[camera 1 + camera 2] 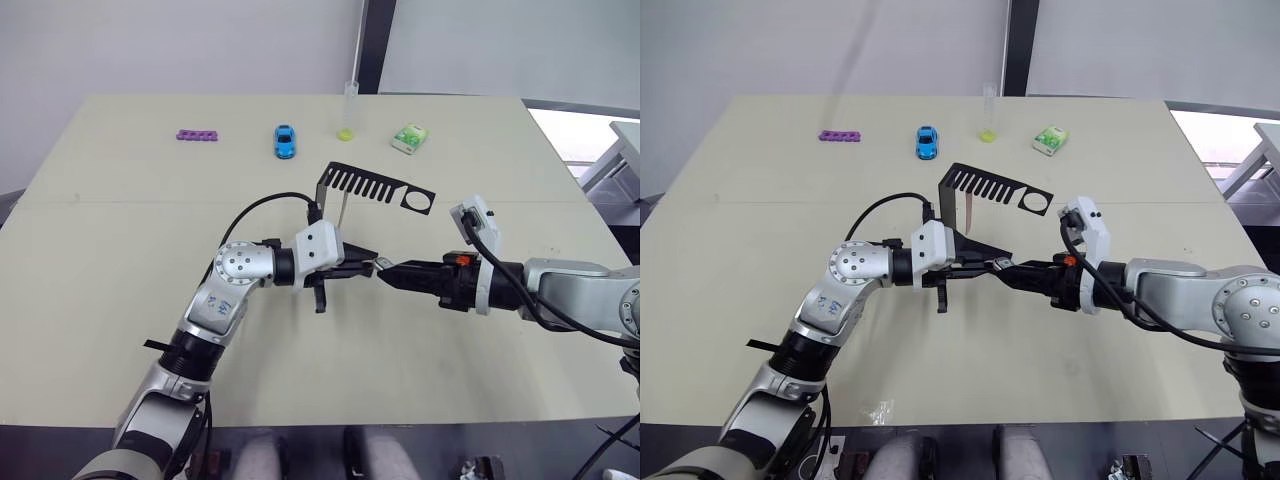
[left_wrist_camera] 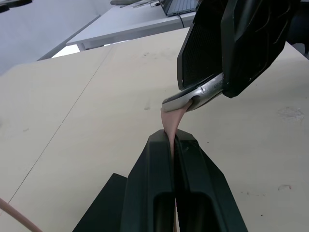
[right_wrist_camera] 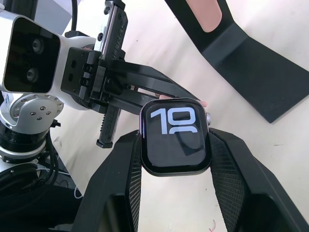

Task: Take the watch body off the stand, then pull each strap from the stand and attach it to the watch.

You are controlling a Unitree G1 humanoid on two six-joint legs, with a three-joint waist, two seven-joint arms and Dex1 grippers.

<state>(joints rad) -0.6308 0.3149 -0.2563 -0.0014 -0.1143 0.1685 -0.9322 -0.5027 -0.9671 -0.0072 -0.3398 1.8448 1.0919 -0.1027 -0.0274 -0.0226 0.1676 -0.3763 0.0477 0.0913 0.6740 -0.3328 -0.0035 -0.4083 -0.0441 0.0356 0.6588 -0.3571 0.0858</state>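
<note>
The right gripper [image 3: 175, 145] pinches the watch body [image 3: 175, 137]; the left gripper [image 2: 172, 145], just left of it, squeezes a pink strap [image 2: 170, 121] whose tip touches the watch's edge

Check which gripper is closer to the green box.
Right. The right gripper sits below the green box across the stand; the left gripper is further left.

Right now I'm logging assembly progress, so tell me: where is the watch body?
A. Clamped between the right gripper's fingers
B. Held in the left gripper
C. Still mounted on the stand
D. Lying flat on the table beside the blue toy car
A. The right wrist view shows the watch body clamped between the right gripper's two fingers, with the left gripper pinching a pink strap up against its edge.
</note>
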